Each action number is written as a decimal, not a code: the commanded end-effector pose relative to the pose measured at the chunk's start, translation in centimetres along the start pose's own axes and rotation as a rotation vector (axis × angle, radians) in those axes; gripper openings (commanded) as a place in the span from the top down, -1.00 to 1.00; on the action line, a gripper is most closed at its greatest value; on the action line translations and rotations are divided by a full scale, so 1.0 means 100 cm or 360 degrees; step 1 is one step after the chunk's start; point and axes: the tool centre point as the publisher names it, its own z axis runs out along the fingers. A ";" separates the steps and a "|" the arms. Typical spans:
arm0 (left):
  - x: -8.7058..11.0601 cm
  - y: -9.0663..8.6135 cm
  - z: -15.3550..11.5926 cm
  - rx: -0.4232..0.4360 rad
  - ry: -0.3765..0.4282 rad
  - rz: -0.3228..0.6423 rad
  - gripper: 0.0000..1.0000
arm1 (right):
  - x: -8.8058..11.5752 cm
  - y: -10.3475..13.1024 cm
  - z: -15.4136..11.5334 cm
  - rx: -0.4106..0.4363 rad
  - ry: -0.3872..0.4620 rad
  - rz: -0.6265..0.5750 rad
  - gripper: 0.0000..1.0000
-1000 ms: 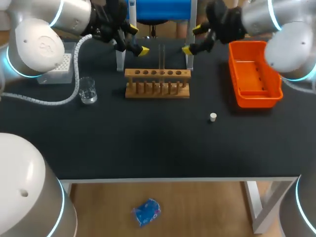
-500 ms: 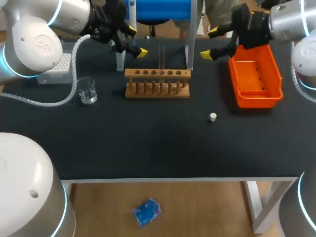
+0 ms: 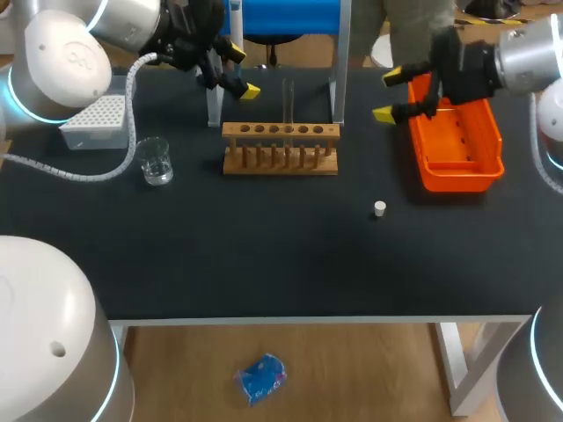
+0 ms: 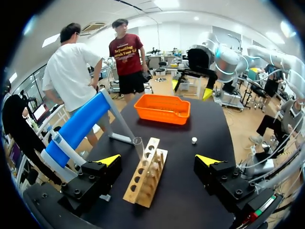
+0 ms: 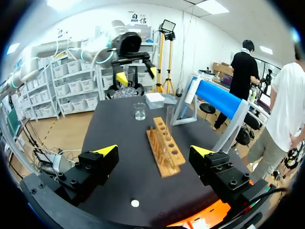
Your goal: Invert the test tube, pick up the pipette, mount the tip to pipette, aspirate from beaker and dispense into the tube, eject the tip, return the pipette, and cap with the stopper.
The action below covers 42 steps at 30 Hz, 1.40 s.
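A clear test tube [image 3: 288, 104] stands in the wooden rack [image 3: 280, 149]; in the left wrist view the test tube [image 4: 139, 146] shows an open rim on top. The white pipette [image 3: 286, 16] rests on its stand behind the rack. A glass beaker [image 3: 157, 162] sits left of the rack, and a white tip box [image 3: 91, 121] behind it. A small white stopper [image 3: 379, 208] lies right of the rack. My left gripper [image 3: 243, 72] hovers open behind the rack's left end. My right gripper [image 3: 389, 94] hangs open and empty between rack and orange bin.
An orange bin [image 3: 454, 132] stands at the table's right rear, under my right arm. The pipette stand's legs [image 3: 214, 107] rise just behind the rack. A grey cable [image 3: 79, 180] loops across the table's left side near the beaker.
My right gripper has swung right, away from the test tube and toward the orange bin. My left gripper has barely moved. Both stay open.
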 end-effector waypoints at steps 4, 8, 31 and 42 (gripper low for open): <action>-0.030 0.003 0.024 0.0002 0.0058 0.0000 -1.00 | 0.020 -0.030 -0.028 -0.0092 -0.0017 -0.0004 -1.00; -0.040 0.004 0.035 -0.0003 0.0061 -0.0005 -1.00 | 0.027 -0.040 -0.033 -0.0100 -0.0024 0.0002 -1.00; -0.049 0.008 0.052 -0.0020 0.0125 0.0007 -1.00 | 0.065 -0.067 -0.038 -0.0123 0.0058 -0.0036 -1.00; -0.049 0.008 0.052 -0.0020 0.0125 0.0007 -1.00 | 0.065 -0.067 -0.038 -0.0123 0.0058 -0.0036 -1.00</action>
